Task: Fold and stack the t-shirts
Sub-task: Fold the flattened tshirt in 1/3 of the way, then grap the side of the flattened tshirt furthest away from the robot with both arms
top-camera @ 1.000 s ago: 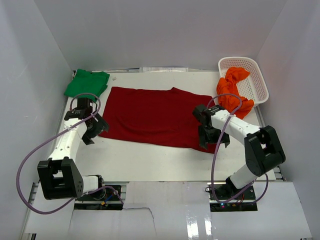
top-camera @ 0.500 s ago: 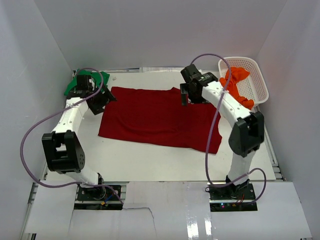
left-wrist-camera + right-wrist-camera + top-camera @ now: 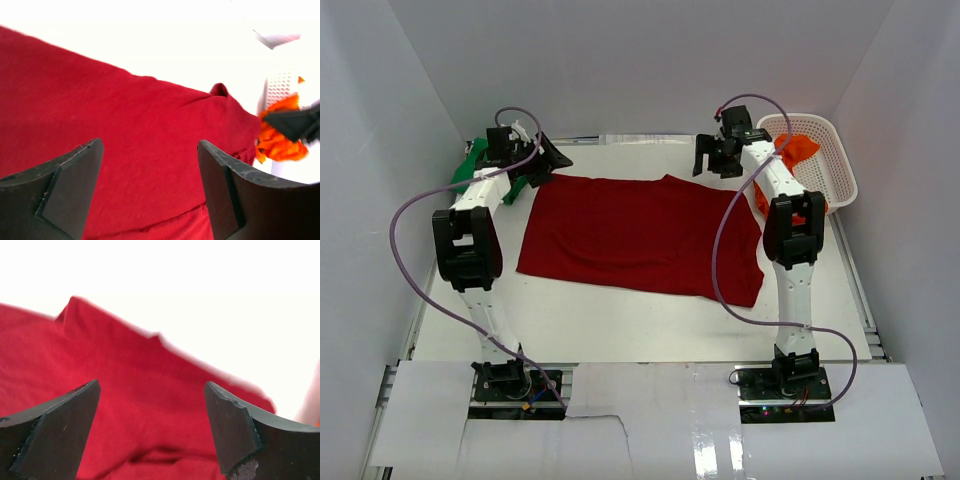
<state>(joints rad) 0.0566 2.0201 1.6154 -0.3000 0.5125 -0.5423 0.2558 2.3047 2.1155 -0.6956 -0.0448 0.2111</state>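
Left fingers (image 3: 65, 192) and right fingers (image 3: 52, 437), both spread and empty, hover by the far edge of the dark red t-shirt (image 3: 640, 235), which lies lengthwise between them.

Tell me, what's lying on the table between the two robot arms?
The red shirt, spread flat, fills most of the stretch between the left arm and the right arm. The top view shows it best.

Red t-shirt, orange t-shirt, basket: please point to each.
dark red t-shirt (image 3: 630, 235): top external view, cloth middle
orange t-shirt (image 3: 798, 148): top external view, upper part
white lattice basket (image 3: 835, 165): top external view, right wall
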